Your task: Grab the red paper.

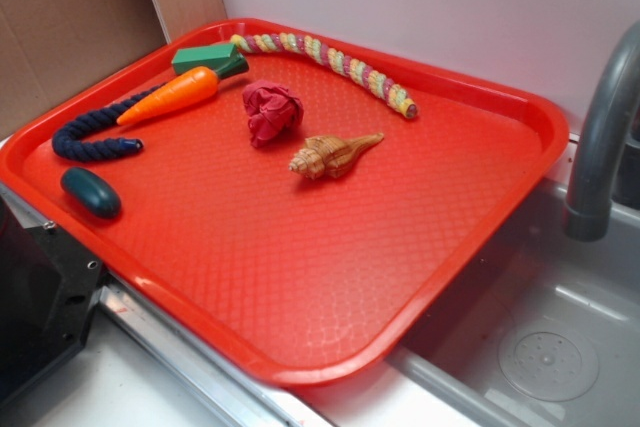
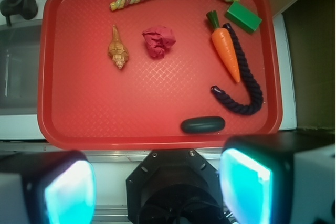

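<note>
Fingers [image 2: 157,187] apart, off red paper [image 2: 158,41]

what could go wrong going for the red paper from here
The seashell lies close beside the red paper, so a wide or off-centre descent may nudge or catch it. The paper is a crumpled ball, so it might squash or slip on closing. The hand is open, high above the tray's near edge.

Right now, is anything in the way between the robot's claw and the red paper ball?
Nothing visible blocks it. In the wrist view the gripper sits open at the tray's near edge, and bare tray lies between it and the red paper. The dark green oval lies off to one side, the seashell to the other.
</note>
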Controlling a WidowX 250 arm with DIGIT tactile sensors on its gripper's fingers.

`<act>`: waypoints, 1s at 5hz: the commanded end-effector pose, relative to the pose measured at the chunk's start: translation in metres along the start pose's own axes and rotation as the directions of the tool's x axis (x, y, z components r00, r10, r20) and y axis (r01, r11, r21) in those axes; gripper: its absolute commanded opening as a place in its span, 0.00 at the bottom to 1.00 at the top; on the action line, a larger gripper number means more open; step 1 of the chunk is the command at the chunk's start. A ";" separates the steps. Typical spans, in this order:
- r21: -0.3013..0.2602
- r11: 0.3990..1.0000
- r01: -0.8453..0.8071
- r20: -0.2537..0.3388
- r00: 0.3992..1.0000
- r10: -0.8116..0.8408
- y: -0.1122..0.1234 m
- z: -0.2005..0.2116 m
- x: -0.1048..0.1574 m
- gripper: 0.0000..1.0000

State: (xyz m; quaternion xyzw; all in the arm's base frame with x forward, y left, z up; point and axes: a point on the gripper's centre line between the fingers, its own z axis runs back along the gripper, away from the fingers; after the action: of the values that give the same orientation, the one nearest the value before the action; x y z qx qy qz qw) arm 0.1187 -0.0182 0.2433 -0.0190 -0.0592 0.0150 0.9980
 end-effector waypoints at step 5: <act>0.022 0.910 0.414 -0.027 0.910 -0.413 0.010 -0.185 0.113 1.00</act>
State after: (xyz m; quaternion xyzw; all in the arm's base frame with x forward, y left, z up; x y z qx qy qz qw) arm 0.2485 -0.0061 0.0624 0.0050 -0.0303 -0.1867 0.9819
